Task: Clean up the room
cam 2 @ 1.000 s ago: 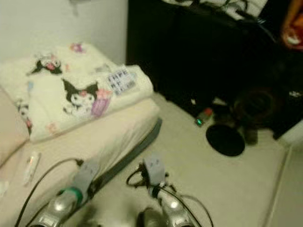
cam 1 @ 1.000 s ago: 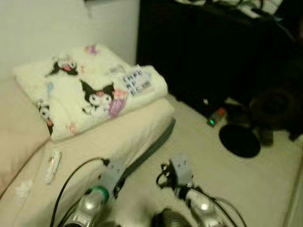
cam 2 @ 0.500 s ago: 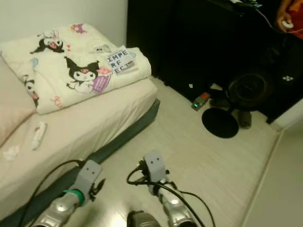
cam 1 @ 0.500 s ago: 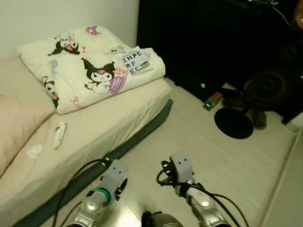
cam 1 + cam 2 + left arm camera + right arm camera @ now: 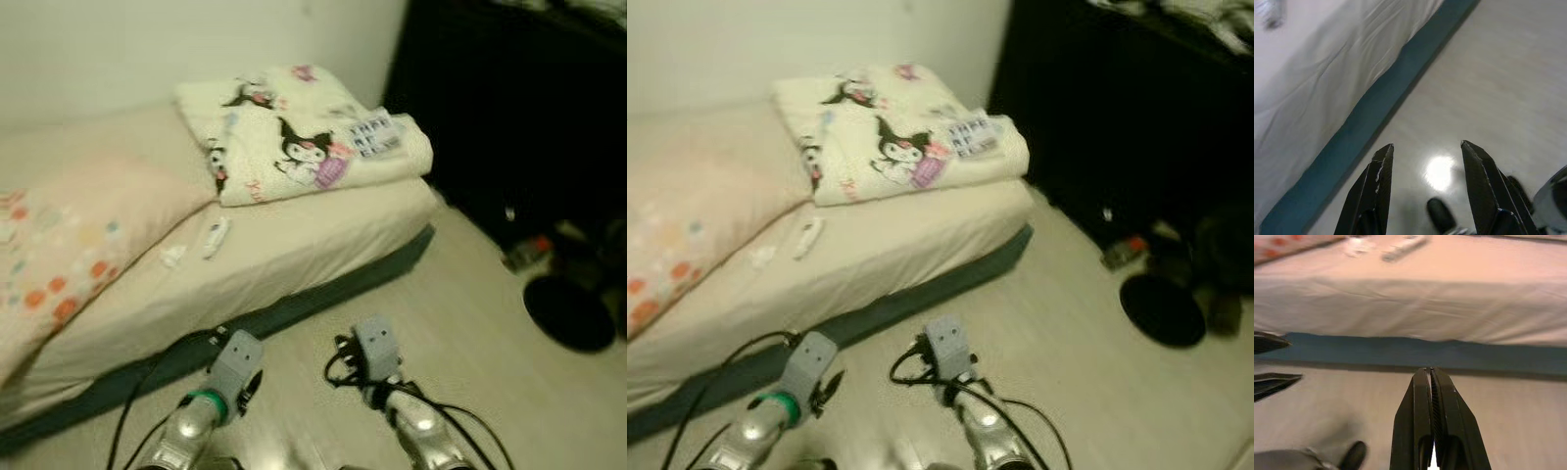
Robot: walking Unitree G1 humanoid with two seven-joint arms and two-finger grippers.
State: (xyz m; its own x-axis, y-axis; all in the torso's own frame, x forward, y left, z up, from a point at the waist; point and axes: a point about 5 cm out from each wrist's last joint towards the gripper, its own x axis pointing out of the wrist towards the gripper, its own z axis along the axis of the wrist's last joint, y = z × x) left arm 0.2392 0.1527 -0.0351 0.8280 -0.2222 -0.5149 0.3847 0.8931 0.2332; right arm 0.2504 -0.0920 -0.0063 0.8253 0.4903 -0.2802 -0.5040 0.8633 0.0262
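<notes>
A low bed (image 5: 323, 245) with a cream sheet stands ahead of me on the left. A slim white object (image 5: 215, 236) and a crumpled white tissue (image 5: 172, 256) lie on the sheet beside a pillow (image 5: 69, 245) with orange dots. A folded blanket (image 5: 304, 137) with cartoon prints rests at the far end. My left gripper (image 5: 1425, 147) is open over the pale floor beside the bed's dark teal base (image 5: 1366, 122). My right gripper (image 5: 1430, 370) is shut and empty, pointing at the bed's side, with the white object (image 5: 1404, 246) and tissue (image 5: 1356, 245) beyond it.
Tall black furniture (image 5: 509, 108) fills the right side. On the floor near it lie a round black base (image 5: 571, 311) and a small orange-marked item (image 5: 529, 250). Pale floor (image 5: 460, 323) lies open between the bed and these. Cables trail from both arms.
The camera has swung left, so more of the bed and pillow now shows and the black furniture has slid right. Both arms keep the same pose.
</notes>
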